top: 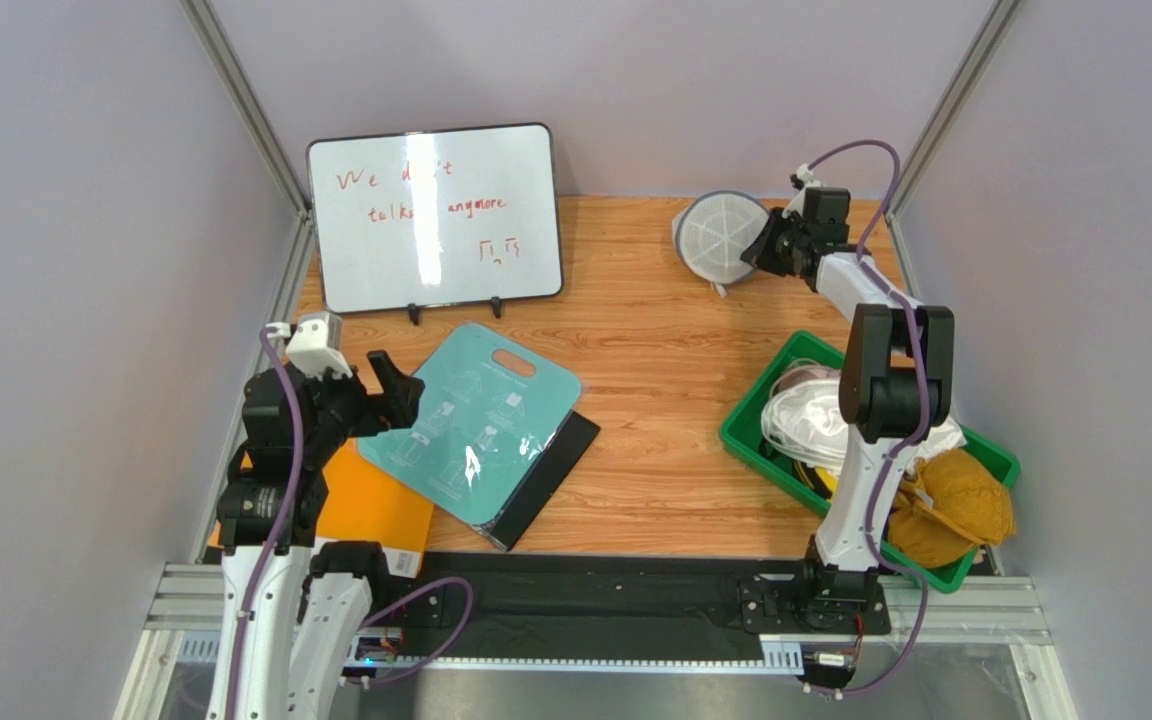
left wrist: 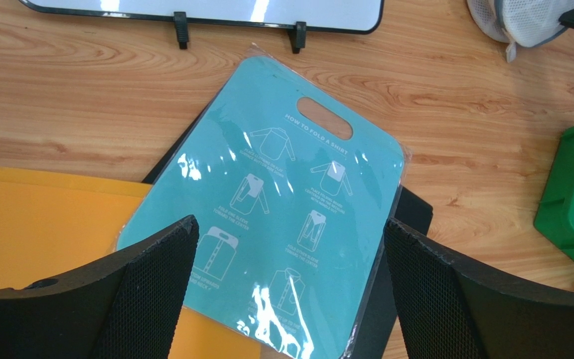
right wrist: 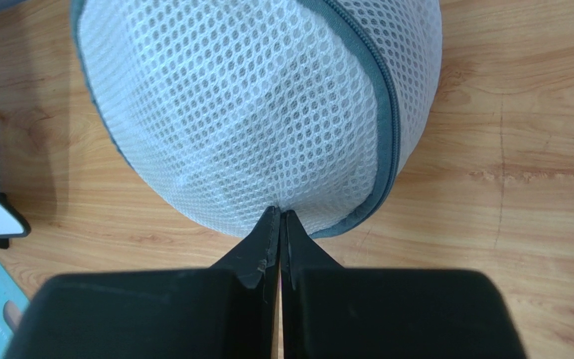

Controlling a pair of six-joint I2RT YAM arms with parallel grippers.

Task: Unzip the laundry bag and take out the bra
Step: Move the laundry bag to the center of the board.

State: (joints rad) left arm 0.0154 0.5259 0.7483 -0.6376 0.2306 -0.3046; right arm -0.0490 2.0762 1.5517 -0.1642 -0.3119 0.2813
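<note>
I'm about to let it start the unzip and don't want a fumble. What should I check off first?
1. Right gripper holds the laundry bag: ok, jaws shut on the mesh beside the zip.
2. Zip opened: not ok, closed along the stretch in view.
3. Zip pull located: cannot tell, none visible.
4. Left gripper free: ok, jaws open and empty above the teal folding board.
5. Left gripper near the bag: not ok, it is across the table.
6. Bra visible inside: cannot tell, only a dim shadow through the mesh.
</note>
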